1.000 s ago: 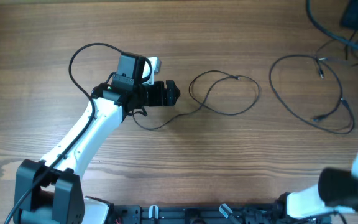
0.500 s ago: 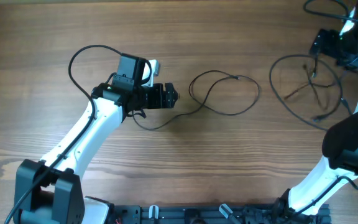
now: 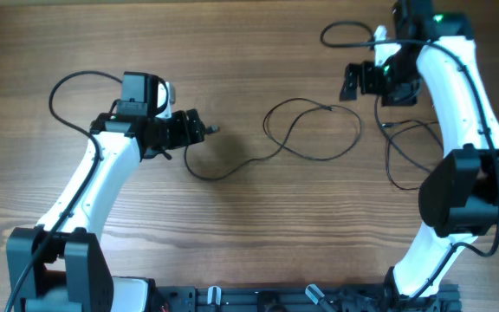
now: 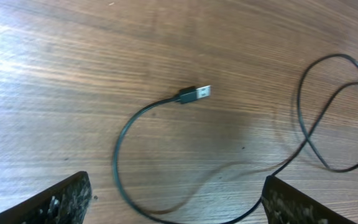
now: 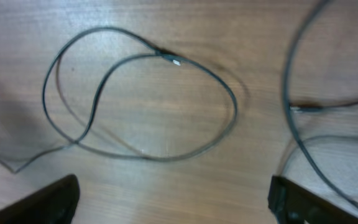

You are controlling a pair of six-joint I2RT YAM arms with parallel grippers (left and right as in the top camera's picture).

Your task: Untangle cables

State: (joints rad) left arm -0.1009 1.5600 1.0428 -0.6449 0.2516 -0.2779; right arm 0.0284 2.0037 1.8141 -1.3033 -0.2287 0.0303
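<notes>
One thin black cable (image 3: 317, 158) lies in a loose loop at mid-table. Its tail curves left to a silvery plug (image 3: 214, 130). My left gripper (image 3: 197, 127) hovers open just left of that plug, holding nothing. In the left wrist view the plug (image 4: 195, 94) lies beyond the open gripper (image 4: 176, 205), and the cord bends between the fingers (image 4: 48, 202). A second cable (image 3: 388, 160) lies looped at the right, partly under the right arm. My right gripper (image 3: 352, 82) is open above the table, up and right of the loop (image 5: 142, 99), and empty (image 5: 179, 205).
Thicker black arm wires arc off each arm: one by the left arm (image 3: 63, 82), one at the top near the right arm (image 3: 340, 28). The wooden table (image 3: 258, 243) stretches bare toward the front, where the arm bases stand.
The left arm has pulled back leftwards, and the plug end now lies exposed. The right arm has swung in from the right edge to the upper middle. The right cable's wide loop is now partly hidden under the right arm.
</notes>
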